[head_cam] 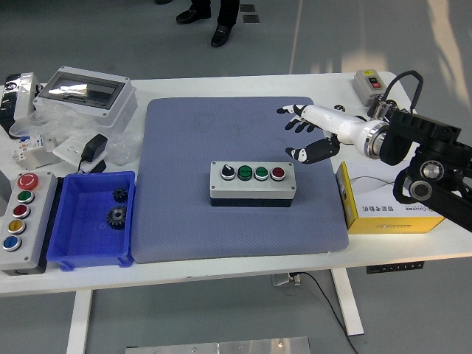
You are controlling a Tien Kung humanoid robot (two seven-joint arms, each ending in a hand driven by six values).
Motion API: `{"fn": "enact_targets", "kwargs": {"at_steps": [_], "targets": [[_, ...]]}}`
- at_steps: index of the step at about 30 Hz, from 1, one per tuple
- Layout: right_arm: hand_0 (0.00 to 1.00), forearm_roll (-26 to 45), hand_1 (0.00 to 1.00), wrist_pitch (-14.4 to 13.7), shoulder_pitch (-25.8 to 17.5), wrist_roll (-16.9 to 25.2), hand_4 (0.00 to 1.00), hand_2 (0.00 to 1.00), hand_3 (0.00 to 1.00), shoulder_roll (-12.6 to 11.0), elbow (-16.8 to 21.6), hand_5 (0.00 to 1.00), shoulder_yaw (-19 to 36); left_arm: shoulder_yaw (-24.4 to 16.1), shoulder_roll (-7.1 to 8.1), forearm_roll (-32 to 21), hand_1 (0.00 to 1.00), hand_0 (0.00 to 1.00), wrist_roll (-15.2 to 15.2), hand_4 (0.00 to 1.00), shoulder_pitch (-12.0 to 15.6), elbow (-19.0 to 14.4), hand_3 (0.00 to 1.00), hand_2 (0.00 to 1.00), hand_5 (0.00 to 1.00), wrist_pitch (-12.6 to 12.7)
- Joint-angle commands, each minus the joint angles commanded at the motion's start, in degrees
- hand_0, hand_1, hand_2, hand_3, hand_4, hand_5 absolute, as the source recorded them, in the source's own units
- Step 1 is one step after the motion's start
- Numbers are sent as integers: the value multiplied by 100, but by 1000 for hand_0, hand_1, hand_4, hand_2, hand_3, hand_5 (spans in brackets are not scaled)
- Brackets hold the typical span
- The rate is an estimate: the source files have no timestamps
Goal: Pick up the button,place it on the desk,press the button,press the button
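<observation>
A grey button box (252, 183) with a black selector knob, two green buttons and one red button lies flat in the middle of the blue-grey mat (199, 133). My right hand (299, 133) hovers above the mat's right part, up and to the right of the box, fingers spread and holding nothing. It does not touch the box. The left arm is out of view.
A second button box (20, 220) with coloured buttons sits at the left edge, beside a blue bin (92, 251) holding gears. A yellow box (383, 208) lies right of the mat. Plastic enclosure (85, 92), adapter and small parts crowd the back corners. A person's feet show at the top.
</observation>
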Motion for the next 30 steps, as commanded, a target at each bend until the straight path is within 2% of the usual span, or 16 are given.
{"fn": "enact_targets", "kwargs": {"at_steps": [1, 6, 7, 20, 30], "targets": [[37, 0, 167, 44, 25, -33, 299, 234, 729, 19, 3, 87, -19, 0, -1, 0, 571, 619, 2, 532, 0, 0, 602, 552, 236, 0], [37, -4, 167, 214, 156, -195, 299, 234, 729, 167, -25, 87, -184, 17, -5, -17, 571, 619, 22, 532, 1, 0, 602, 552, 236, -1], [2, -2, 91, 238, 171, -220, 287, 188, 718, 200, -43, 45, -235, 19, -5, -20, 570, 619, 24, 533, 0, 0, 601, 552, 238, -1], [2, -52, 64, 65, 183, -237, 266, 179, 717, 583, -370, 19, -689, 32, -16, -32, 571, 619, 69, 535, -4, -1, 603, 552, 240, 12], [2, -97, 60, -31, 124, -247, 256, 177, 720, 665, -480, 29, -878, 23, -13, -30, 571, 618, 55, 536, -7, 0, 602, 552, 241, 16]]}}
